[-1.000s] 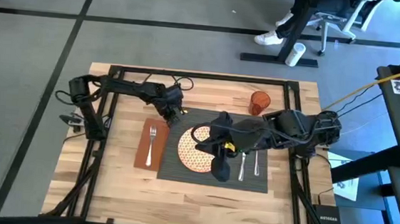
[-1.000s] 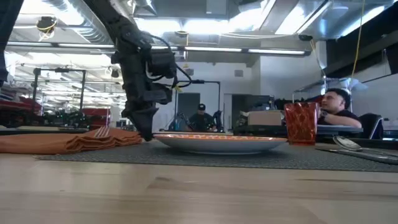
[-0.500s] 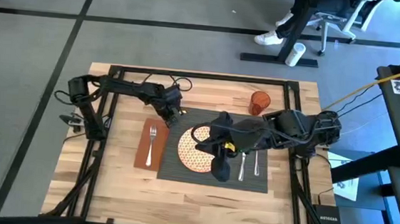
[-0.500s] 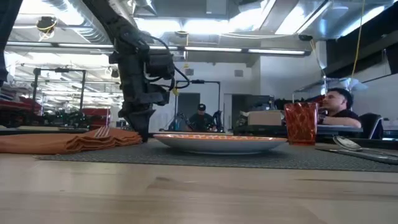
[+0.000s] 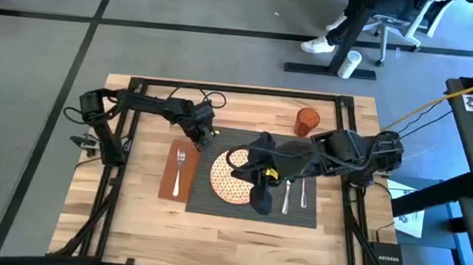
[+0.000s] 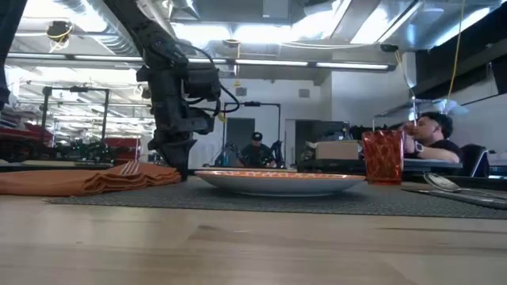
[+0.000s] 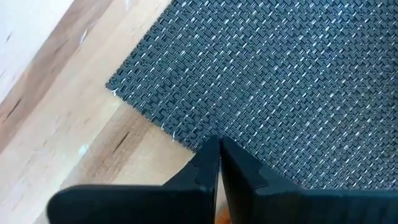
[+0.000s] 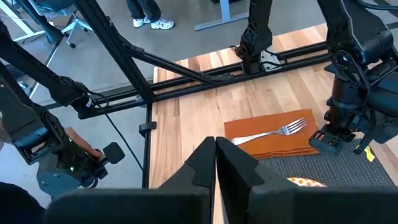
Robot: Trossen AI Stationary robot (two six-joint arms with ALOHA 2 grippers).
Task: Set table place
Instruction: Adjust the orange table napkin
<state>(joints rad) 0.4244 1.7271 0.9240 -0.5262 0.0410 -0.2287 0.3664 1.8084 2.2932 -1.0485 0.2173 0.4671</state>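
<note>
1. Two grippers are in view. The left gripper (image 7: 219, 163) has its fingers pressed together with nothing between them, tips down at the far-left corner of the dark grey woven rectangular placemat (image 7: 298, 81).
2. The right gripper (image 8: 215, 163) also has its fingers together and empty; in the high view it sits above the placemat (image 5: 214, 200), between the plate and the cutlery.
3. The round orange-patterned plate (image 5: 229, 179) lies on the placemat, partly covered by the right arm.
4. The long brown cloth napkin (image 5: 174, 170) lies on the light-wood plank table (image 5: 137, 218) just beside the placemat's left edge, with the silver fork (image 5: 180, 167) resting along it.
5. Two silver utensils (image 5: 294, 196) lie on the placemat right of the plate; which is which cannot be told.
6. The small orange cup (image 5: 307, 121) stands upright beyond the placemat's far-right corner.
</note>
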